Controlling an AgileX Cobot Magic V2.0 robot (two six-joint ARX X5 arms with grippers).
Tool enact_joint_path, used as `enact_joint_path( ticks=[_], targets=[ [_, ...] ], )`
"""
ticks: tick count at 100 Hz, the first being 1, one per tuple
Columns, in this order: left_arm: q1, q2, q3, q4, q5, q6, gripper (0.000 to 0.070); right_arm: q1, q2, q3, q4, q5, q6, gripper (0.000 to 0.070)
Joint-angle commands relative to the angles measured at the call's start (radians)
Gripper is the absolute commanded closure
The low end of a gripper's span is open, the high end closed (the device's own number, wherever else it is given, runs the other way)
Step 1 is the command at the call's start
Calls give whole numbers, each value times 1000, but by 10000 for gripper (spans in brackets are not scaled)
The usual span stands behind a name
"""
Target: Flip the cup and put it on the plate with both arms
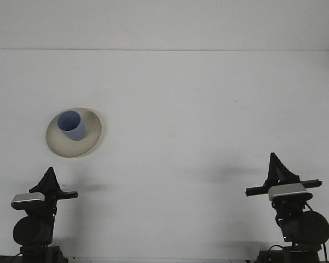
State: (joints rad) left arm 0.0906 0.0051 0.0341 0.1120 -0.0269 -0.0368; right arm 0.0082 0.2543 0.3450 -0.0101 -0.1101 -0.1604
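Observation:
A blue cup point(71, 125) stands mouth-up on a cream plate point(90, 137) at the left of the white table. My left gripper point(50, 171) sits low at the near edge, below the plate and apart from it, its fingers meeting in one point with nothing held. At the near right, far from the cup, my right gripper point(273, 156) is likewise shut and empty, its body slightly tilted.
The white table point(197, 109) stretches back to a far edge near the top of the view. Nothing else lies on it besides the plate and cup.

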Motion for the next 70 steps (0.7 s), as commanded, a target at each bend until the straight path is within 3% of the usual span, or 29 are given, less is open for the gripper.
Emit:
enact_joint_path(
  ticks=[1, 19, 34, 70],
  targets=[
    [1, 0, -20, 10, -4, -2, 688, -8, -61, -69, 2, 1, -75, 700],
    [1, 0, -20, 10, -3, -2, 688, -28, -209, -240, 4, 11, -126, 700],
    [1, 0, -20, 10, -3, -2, 688, -34, -253, -331, 36, 87, -128, 700],
    [1, 0, -20, 11, -3, -2, 688, -34, -253, -333, 26, 84, -131, 700]
  ],
)
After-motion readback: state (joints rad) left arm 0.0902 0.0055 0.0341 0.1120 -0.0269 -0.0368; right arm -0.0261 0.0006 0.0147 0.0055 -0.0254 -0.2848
